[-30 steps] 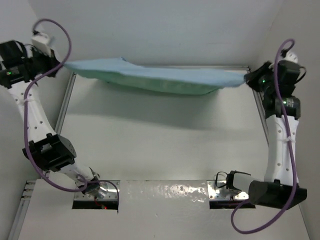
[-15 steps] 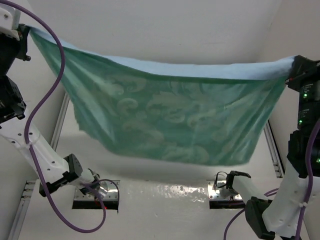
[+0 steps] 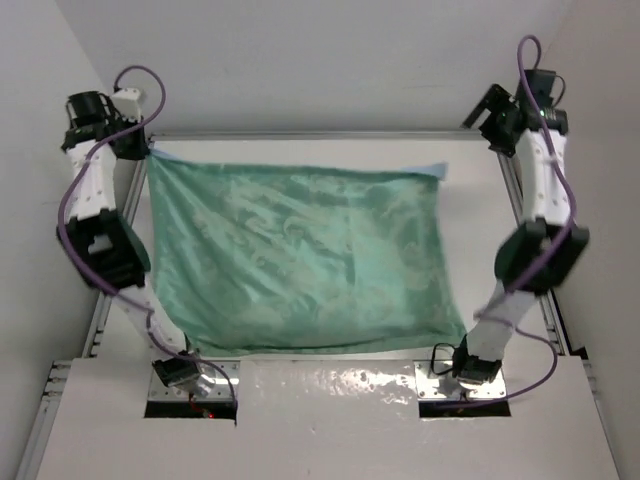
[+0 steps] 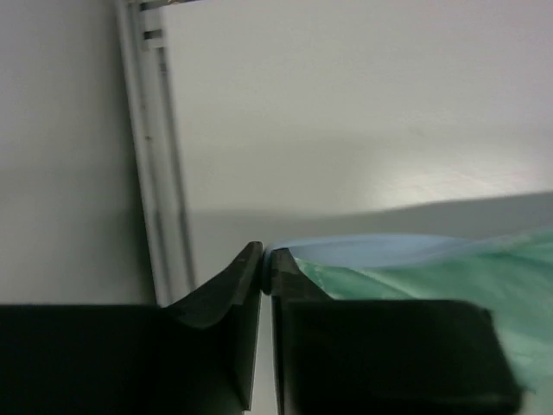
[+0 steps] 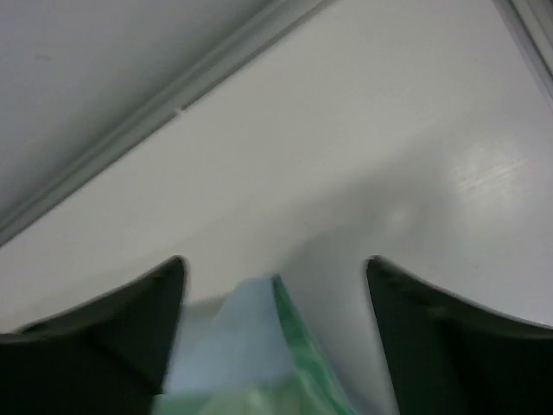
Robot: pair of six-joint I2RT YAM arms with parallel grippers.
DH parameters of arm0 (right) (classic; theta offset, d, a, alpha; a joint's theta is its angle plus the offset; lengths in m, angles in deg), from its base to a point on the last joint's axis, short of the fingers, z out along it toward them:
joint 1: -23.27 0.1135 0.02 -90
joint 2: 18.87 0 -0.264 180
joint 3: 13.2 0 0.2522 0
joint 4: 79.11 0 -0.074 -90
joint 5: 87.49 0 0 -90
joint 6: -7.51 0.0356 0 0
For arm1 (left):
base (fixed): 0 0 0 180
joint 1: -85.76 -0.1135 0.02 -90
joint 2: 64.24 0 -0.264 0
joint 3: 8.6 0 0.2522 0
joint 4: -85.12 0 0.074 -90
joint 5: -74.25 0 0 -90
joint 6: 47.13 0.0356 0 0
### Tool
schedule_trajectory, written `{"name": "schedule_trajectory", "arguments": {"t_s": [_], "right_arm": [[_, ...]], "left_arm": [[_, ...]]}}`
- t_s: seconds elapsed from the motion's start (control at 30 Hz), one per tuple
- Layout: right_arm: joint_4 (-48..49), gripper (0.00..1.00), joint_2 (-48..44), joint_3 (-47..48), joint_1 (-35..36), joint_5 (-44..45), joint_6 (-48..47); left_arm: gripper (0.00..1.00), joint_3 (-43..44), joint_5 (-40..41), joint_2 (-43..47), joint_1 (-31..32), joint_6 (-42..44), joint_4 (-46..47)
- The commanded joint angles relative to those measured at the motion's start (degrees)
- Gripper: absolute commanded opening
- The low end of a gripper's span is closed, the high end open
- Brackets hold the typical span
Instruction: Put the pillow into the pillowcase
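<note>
Sea-green, the single pillowcase was spread out above the table between two arms from above; at the left wrist, the left gripper pinched its corner; at the right wrist, the right gripper gaped, another corner loose between its fingers.

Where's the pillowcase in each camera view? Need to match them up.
Top external: the pillowcase is spread out and fills the centre of the picture.
Left wrist: lower right, with its corner pinched by the left gripper, jaws shut.
Right wrist: bottom centre, with a corner free below the right gripper, jaws open.
Shared landmark: the light blue hem, visible in all three views.
</note>
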Motion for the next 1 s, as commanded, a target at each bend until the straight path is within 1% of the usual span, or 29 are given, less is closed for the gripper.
{"name": "schedule_trajectory", "arguments": {"t_s": [0.0,0.03,0.07,0.1,0.13,0.17,0.2,0.23,0.27,0.3,0.33,0.37,0.43,0.47,0.5,0.6,0.63,0.67,0.7,0.73,0.77,0.8,0.83,0.97], "right_arm": [[-8.36,0.99,21.57,33.51,-0.18,1.37,6.22],[-11.7,0.99,25.89,40.56,-0.27,3.83,8.14],[-13.47,0.99,28.89,44.8,-0.27,3.94,8.77],[-12.27,0.99,27.35,41.89,-0.27,4.64,8.78],[-9.13,0.99,24.29,35.85,0.34,4.3,7.82],[-0.57,0.99,20.08,28.31,0.87,4.21,6.94],[3.43,0.99,11.69,13.7,1.39,4.47,5.63],[7.73,0.99,8.56,8.34,2.36,6.04,3.18],[7.95,0.99,6.18,2.45,2.71,6.14,2.2],[7.43,0.99,2.93,0.74,2.89,6.06,1.06],[5.69,0.99,1.86,-0.75,3.59,5.79,-1.3],[4.89,0.99,0.63,-3.99,4.12,5.27,-2.55],[3.57,0.99,-3.32,-7.6,5.78,4.91,-5.44],[3.73,0.99,-4.9,-12.15,6.4,4.22,-6.15],[3.82,0.99,-8.23,-14.28,7.28,4.21,-7.55],[4.61,0.99,-13.6,-23.68,7.81,1.84,-7.83],[5.74,0.99,-17.45,-28.93,7.81,1.66,-7.83],[6.54,0.99,-19.4,-31.77,7.81,1.57,-8.01],[7.33,0.99,-21.42,-34.4,7.81,1.49,-8.27],[9.17,0.99,-23.53,-37.39,7.81,1.66,-8.88],[9.88,0.99,-27.38,-42.73,7.81,2.1,-9.15],[10.76,0.99,-29.16,-45.13,7.81,2.88,-8.98],[11.11,0.99,-32.05,-49.07,7.81,3.85,-8.63],[10.15,0.99,-36.64,-56.22,7.81,6.31,-6.26]], "left_arm": [[0.09,21.27,24.27,-17.16,0.57,-9.05,-0.59],[0.36,29.97,28.04,-28.97,0.48,-11.16,-5.46],[0.47,46.24,28.6,-33.87,0.48,-11.62,-10.38],[0.55,50.58,28.08,-36.44,0.56,-12.06,-15.91],[0.64,50.62,27.29,-35.86,0.57,-11.45,-16.4],[0.64,40.18,26.94,-32.72,0.57,-11.18,-14.75],[0.65,31.2,26.15,-28.6,0.57,-10.75,-6.55],[0.67,15.62,26.06,-19.86,0.57,-9.52,-1.6],[0.69,10.51,25.79,-16.12,0.57,-8.99,5.5],[0.71,7.15,25.27,-13.64,0.65,-8.46,6.7],[0.71,4.94,25.0,-11.09,0.57,-8.02,6.62],[0.71,5.0,24.74,-10.46,0.48,-7.93,3.93],[0.71,4.83,23.6,-9.58,0.57,-7.06,0.66],[0.71,4.22,21.94,-9.14,0.57,-6.62,-1.44],[0.71,3.34,21.66,-7.66,0.48,-5.92,-2.16],[0.71,-2.27,20.26,-3.53,0.39,-4.25,-3.31],[0.72,-5.33,19.73,-2.47,0.39,-3.54,-4.26],[0.72,-6.76,18.51,-1.32,0.39,-2.93,-4.62],[0.81,-8.51,18.06,0.86,0.39,-1.61,-5.06],[0.82,-12.01,17.62,1.93,0.39,-1.17,-5.41],[0.83,-13.79,17.18,3.07,0.39,-0.81,-5.59],[0.84,-15.8,16.48,5.17,0.3,-0.2,-5.77],[0.87,-19.48,15.95,6.15,0.39,-0.02,-5.94],[0.9,-28.55,13.67,11.07,0.39,-0.37,-4.54]]}}
